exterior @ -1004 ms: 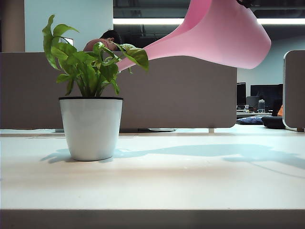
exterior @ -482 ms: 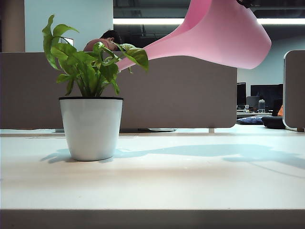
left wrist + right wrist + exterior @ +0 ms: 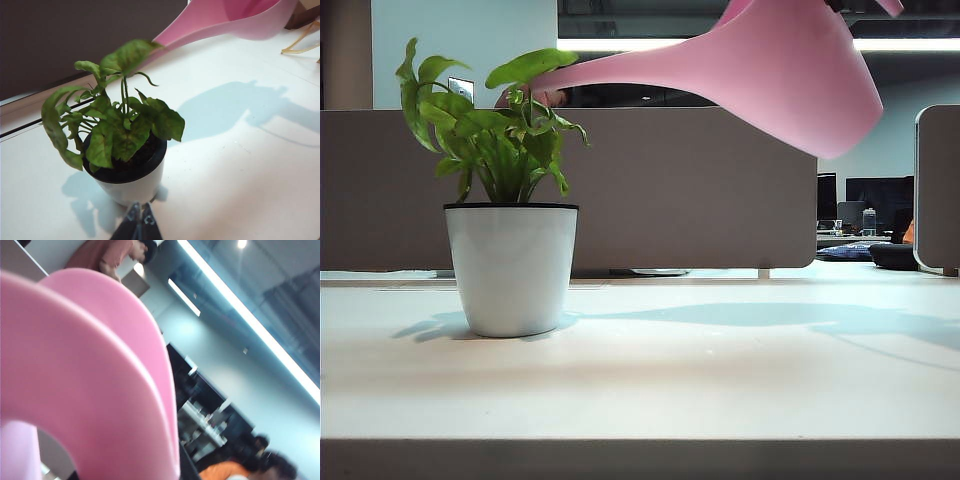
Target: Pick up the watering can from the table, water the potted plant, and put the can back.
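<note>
Pink watering can (image 3: pixel 790 75) tipped over potted plant (image 3: pixel 510 200); left jaws together, right unclear.

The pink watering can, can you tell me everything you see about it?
The watering can is smooth pink plastic with a fat body and a long thin spout. It hangs in the air, tipped so the spout reaches left over the potted plant, its tip among the top leaves. The right pincer holding it is out of sight.

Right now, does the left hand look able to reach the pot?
Probably yes: the left hand, its tips together, sits well back from the potted plant with nothing between them, and the watering can is held high above.
</note>
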Controlling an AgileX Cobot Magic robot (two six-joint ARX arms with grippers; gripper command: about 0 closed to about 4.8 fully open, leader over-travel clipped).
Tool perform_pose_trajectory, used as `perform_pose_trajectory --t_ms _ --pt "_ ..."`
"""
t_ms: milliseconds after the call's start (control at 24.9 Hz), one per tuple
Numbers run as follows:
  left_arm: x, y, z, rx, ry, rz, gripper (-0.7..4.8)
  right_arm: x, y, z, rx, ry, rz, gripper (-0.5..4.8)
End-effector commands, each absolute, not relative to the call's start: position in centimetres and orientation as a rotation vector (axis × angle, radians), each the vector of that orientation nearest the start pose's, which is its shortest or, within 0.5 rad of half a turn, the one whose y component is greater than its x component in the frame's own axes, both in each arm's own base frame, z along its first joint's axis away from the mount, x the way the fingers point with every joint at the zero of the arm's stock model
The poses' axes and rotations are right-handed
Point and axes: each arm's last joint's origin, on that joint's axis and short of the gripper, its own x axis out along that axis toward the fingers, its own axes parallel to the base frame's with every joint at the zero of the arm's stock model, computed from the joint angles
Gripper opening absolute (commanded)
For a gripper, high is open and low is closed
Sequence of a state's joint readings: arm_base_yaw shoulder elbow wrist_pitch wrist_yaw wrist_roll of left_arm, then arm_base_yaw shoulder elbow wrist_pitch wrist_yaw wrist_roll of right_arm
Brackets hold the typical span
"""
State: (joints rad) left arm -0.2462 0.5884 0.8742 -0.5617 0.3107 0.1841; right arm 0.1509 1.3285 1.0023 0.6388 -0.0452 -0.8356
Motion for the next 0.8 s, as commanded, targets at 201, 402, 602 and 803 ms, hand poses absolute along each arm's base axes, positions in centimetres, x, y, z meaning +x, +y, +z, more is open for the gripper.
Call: perform_pose_trajectory --t_ms 201,402,602,803 --pt "10.4 -3.5 35.4 0.168 0.211 -0.579 -0.05 29.4 3.9 37.4 -0.648 -0.390 0.044 0.52" --pt "10.4 -3.5 35.4 0.167 0.212 -0.579 -0.05 30.0 3.0 36.8 -0.448 -0.335 0.060 0.52" --pt "10.4 -3.5 35.3 0.168 0.215 -0.579 -0.05 31.2 2.9 35.4 -0.301 -0.272 0.086 0.52" --pt "10.3 -3.5 35.2 0.167 0.229 -0.580 -0.05 32.5 2.6 34.0 -0.185 -0.222 0.098 0.52"
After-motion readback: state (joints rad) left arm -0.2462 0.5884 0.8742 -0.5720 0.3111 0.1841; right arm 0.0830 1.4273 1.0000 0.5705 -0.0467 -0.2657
